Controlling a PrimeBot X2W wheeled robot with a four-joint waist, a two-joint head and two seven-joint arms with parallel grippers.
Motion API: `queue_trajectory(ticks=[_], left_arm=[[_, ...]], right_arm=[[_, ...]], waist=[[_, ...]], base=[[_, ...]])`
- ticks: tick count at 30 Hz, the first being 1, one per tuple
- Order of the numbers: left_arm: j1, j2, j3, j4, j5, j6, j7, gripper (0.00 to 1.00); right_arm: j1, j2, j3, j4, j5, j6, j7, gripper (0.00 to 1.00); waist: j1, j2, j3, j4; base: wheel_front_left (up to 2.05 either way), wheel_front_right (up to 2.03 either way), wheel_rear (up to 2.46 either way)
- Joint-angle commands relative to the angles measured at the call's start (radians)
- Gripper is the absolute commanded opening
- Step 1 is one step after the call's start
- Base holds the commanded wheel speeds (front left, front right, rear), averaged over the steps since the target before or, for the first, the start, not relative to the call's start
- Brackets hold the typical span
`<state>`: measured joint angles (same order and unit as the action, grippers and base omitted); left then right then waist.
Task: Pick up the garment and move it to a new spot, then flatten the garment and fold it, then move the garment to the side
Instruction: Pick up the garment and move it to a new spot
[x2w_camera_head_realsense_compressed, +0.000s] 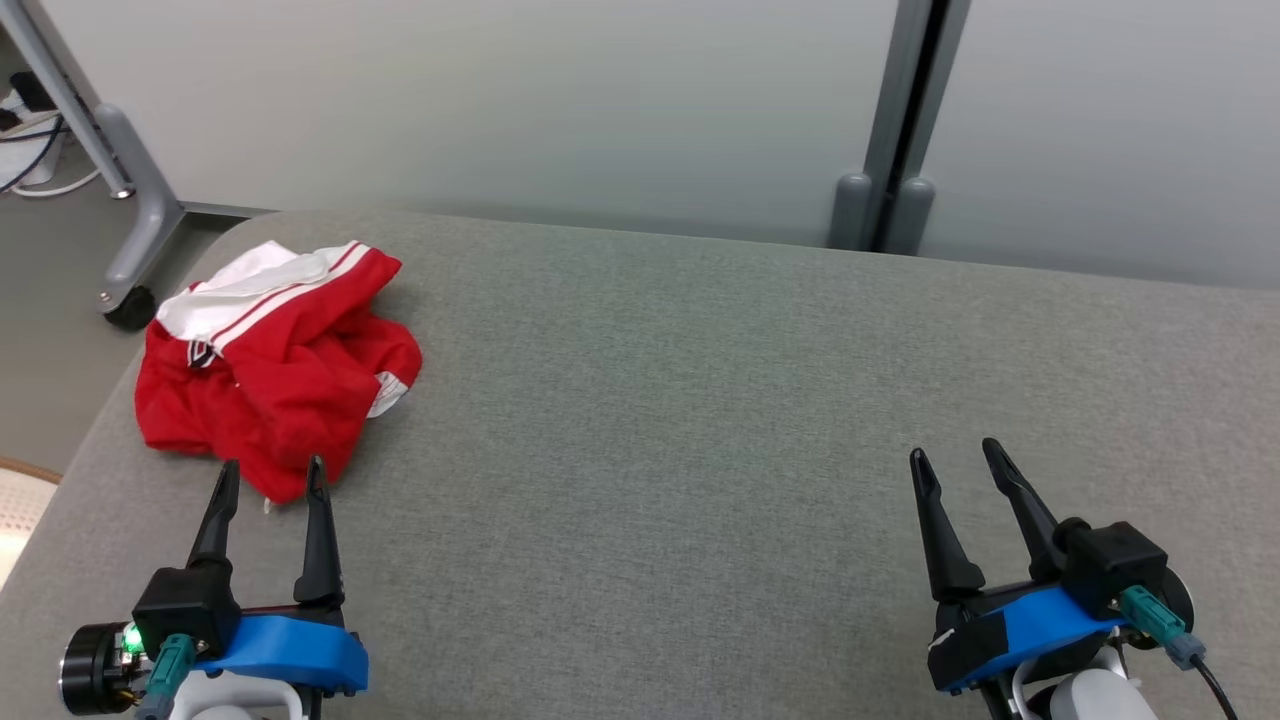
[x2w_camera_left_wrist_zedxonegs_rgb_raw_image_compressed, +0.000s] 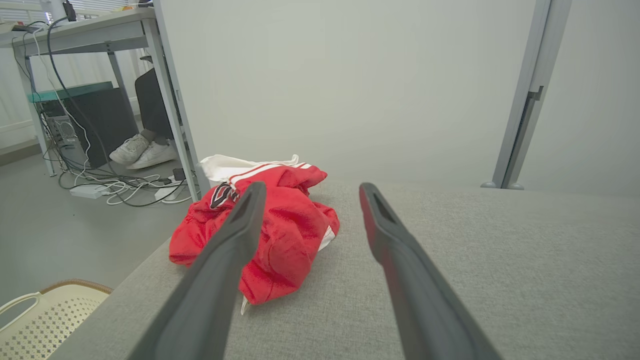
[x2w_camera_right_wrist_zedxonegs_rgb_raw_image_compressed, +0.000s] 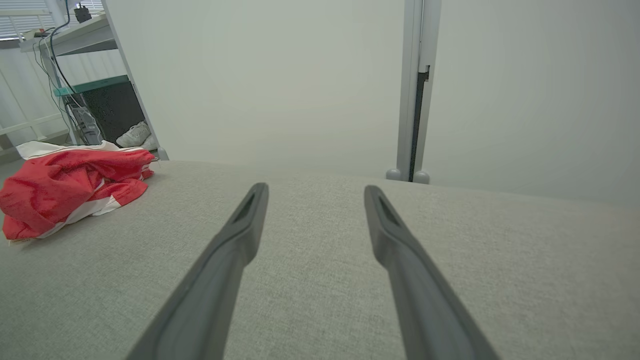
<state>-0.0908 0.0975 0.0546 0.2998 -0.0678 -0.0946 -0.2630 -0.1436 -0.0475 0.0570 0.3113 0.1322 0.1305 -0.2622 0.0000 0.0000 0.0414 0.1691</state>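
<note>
The garment (x2w_camera_head_realsense_compressed: 275, 385), red with white panels and thin stripes, lies crumpled in a loose heap on the far left part of the grey fabric tabletop (x2w_camera_head_realsense_compressed: 680, 420), close to its rounded left corner. A white band with red stripes runs along the heap's far side, and a small white patch shows at its right edge.

The left gripper (x2w_camera_head_realsense_compressed: 273, 464) sits just near of the heap with its two dark fingers spread wide and nothing between them. In the head view its fingertips overlap the garment's near edge; whether they touch the cloth cannot be told.

The right gripper (x2w_camera_head_realsense_compressed: 953, 450) is well apart from the garment, over the bare right side of the tabletop, fingers also wide and empty.

Beyond the tabletop stands a pale partition wall (x2w_camera_head_realsense_compressed: 520, 110) with a grey post (x2w_camera_head_realsense_compressed: 905, 120). On the floor to the left are a desk leg on a caster (x2w_camera_head_realsense_compressed: 130, 300), cables (x2w_camera_left_wrist_zedxonegs_rgb_raw_image_compressed: 120, 187), a person's white shoes (x2w_camera_left_wrist_zedxonegs_rgb_raw_image_compressed: 137, 150) and a perforated cream basket (x2w_camera_left_wrist_zedxonegs_rgb_raw_image_compressed: 50, 312).
</note>
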Motion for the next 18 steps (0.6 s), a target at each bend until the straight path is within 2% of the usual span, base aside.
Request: queue_trajectory(ticks=[1, 9, 18], left_arm=[[-0.009, 0.007, 0.006, 0.003, -0.003, 0.004, -0.003, 1.00], [-0.005, 0.013, 0.017, 0.009, -0.017, 0.006, -0.003, 1.00], [0.007, 0.018, 0.041, 0.006, -0.030, 0.014, -0.003, 1.00]], right_arm=[[-0.013, -0.005, 0.003, 0.005, -0.004, 0.000, -0.004, 1.00], [-0.012, -0.005, 0.018, 0.018, -0.001, 0.000, -0.004, 1.00], [-0.018, -0.005, 0.034, 0.026, 0.002, 0.000, -0.004, 1.00]], waist=[[0.0000, 0.0000, 0.007, 0.023], [0.0000, 0.0000, 0.006, 0.137], [0.0000, 0.0000, 0.012, 0.228]], base=[[0.00, 0.00, 0.00], [0.00, 0.00, 0.00], [0.00, 0.00, 0.00]])
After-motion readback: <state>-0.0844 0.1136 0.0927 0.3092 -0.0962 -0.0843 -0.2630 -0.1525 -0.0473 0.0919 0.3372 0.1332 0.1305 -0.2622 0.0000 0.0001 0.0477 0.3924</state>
